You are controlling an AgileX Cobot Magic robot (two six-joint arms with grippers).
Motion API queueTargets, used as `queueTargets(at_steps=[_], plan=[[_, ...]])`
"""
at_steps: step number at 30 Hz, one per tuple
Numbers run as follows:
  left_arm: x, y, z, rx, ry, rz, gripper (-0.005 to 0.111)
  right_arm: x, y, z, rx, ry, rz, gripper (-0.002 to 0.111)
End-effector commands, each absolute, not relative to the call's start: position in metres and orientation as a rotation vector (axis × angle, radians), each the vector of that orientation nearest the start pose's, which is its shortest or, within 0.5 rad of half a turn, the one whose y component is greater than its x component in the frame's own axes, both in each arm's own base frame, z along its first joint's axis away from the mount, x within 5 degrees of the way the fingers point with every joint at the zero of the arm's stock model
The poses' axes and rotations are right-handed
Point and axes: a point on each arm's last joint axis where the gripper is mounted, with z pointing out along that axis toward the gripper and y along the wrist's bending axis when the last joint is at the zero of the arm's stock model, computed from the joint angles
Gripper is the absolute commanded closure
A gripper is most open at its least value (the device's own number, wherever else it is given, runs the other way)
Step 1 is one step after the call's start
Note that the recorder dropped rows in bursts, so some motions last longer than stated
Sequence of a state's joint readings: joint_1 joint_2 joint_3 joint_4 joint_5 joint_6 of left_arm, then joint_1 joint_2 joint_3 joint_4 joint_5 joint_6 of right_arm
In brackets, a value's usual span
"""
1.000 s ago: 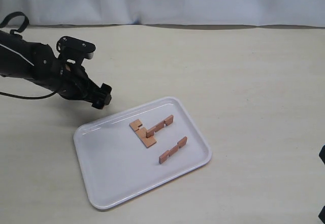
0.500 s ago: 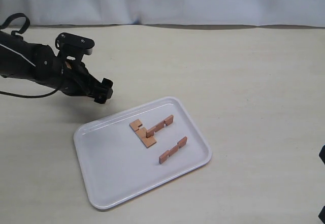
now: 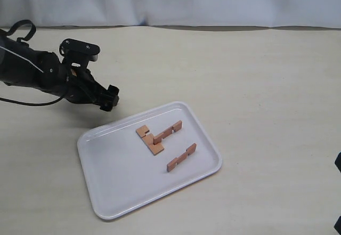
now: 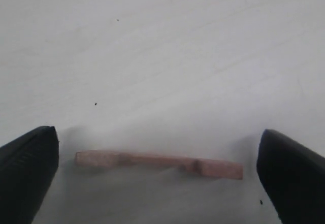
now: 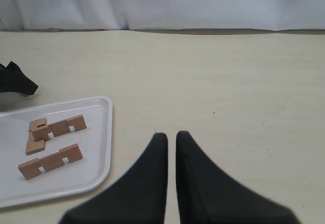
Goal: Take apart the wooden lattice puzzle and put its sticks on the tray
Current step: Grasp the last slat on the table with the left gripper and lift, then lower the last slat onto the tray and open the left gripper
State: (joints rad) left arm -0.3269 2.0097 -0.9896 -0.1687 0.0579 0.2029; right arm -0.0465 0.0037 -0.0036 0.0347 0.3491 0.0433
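The white tray (image 3: 106, 192) holds three notched wooden sticks: two touching in an L (image 3: 151, 139) (image 3: 168, 130) and one lying apart (image 3: 181, 157). No assembled lattice puzzle shows. My left gripper (image 3: 110, 97) is low over the table, just off the tray's far left corner. In the left wrist view it (image 4: 157, 140) is open, with a fourth stick (image 4: 158, 163) lying flat between its wide-apart fingers (image 4: 28, 158), touching neither. My right gripper (image 5: 171, 134) is shut on nothing, right of the tray (image 5: 99, 168) and sticks (image 5: 50, 161).
The tray sits on a beige table (image 3: 256, 86) with a white curtain (image 3: 186, 0) along the back edge. A black cable (image 3: 26, 102) trails from the left arm. A dark sliver of the right arm (image 3: 338, 163) shows at the right edge.
My left gripper has hardly moved from its place near the tray's corner. The three sticks on the tray have not moved.
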Motion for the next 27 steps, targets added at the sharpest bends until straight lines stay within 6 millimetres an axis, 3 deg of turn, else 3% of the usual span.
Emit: queueTargets(at_steps=[1,4,11,14,15,16,18,21,23,27], plan=[[0.354,-0.12,0.098,0.45,2.508,-0.124,0.024,0.053,-0.001,0.182,0.098,1.826,0.032,0.102],[0.354,-0.12,0.098,0.45,2.506,-0.124,0.04,0.053,-0.001,0.182,0.098,1.826,0.032,0.102],[0.354,-0.12,0.098,0.465,2.507,-0.12,0.055,0.053,-0.001,0.182,0.098,1.826,0.032,0.102],[0.352,-0.12,0.1,0.469,2.518,-0.122,0.078,0.053,-0.001,0.182,0.098,1.826,0.032,0.102],[0.352,-0.12,0.107,0.486,2.513,-0.121,0.097,0.053,-0.001,0.182,0.098,1.826,0.032,0.102],[0.35,-0.119,0.114,0.498,2.506,-0.121,0.106,0.053,-0.001,0.182,0.098,1.826,0.032,0.102],[0.347,-0.12,0.147,0.501,2.443,-0.131,0.107,0.053,-0.001,0.182,0.098,1.826,0.032,0.102],[0.326,-0.132,0.196,0.596,2.384,-0.164,0.107,0.053,-0.001,0.182,0.098,1.826,0.032,0.102],[0.308,-0.151,0.204,0.715,2.389,-0.192,0.107,0.053,-0.001,0.182,0.098,1.826,0.032,0.102],[0.272,-0.196,0.188,0.979,2.48,-0.24,0.107,0.053,-0.001,0.182,0.098,1.826,0.032,0.102]])
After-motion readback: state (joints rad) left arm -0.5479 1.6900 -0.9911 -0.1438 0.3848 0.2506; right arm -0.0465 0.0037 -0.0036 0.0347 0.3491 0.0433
